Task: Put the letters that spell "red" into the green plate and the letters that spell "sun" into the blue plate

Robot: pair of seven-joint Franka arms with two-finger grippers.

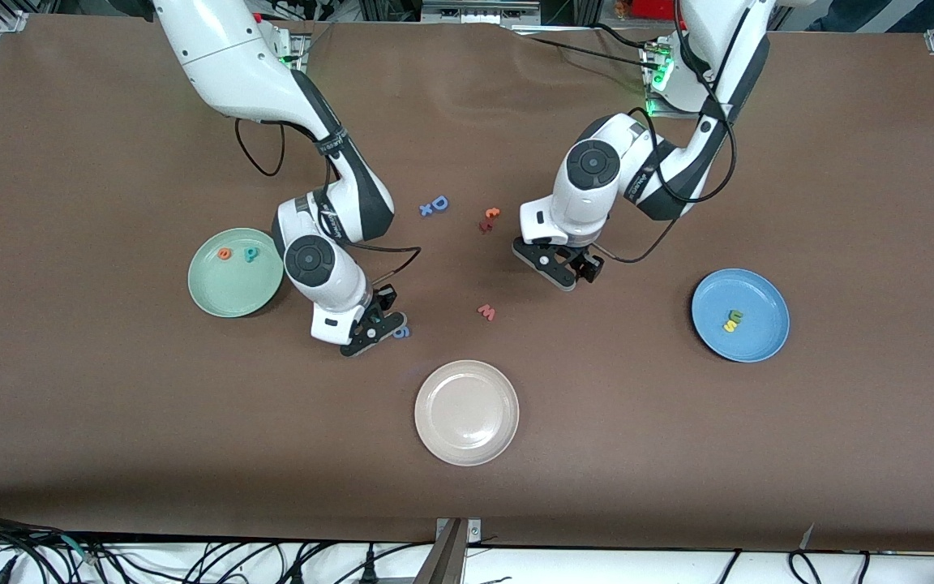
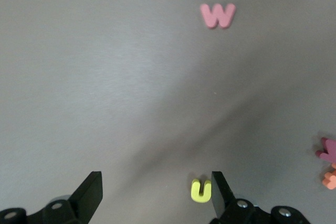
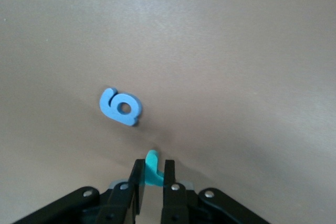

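Note:
The green plate [image 1: 236,292] holds an orange e [image 1: 224,253] and a teal d [image 1: 251,254]. In the blue plate [image 1: 740,341] lie a green u [image 1: 734,315] and a yellow s [image 1: 729,327]. My right gripper [image 1: 374,331] [image 3: 153,167] is low at the table beside a blue g [image 1: 402,331] [image 3: 121,107], shut on the small teal r [image 3: 151,160]. My left gripper [image 1: 558,272] [image 2: 156,184] hangs open near the table's middle. The yellow u [image 2: 200,190] lies on the table between its fingers, close against one finger [image 2: 219,190].
A red w [image 1: 486,311] [image 2: 218,14] lies between the two grippers, nearer the camera. Blue D and x [image 1: 434,205] and orange-red letters [image 1: 489,219] lie toward the robots. A beige-white plate [image 1: 467,446] sits near the front edge.

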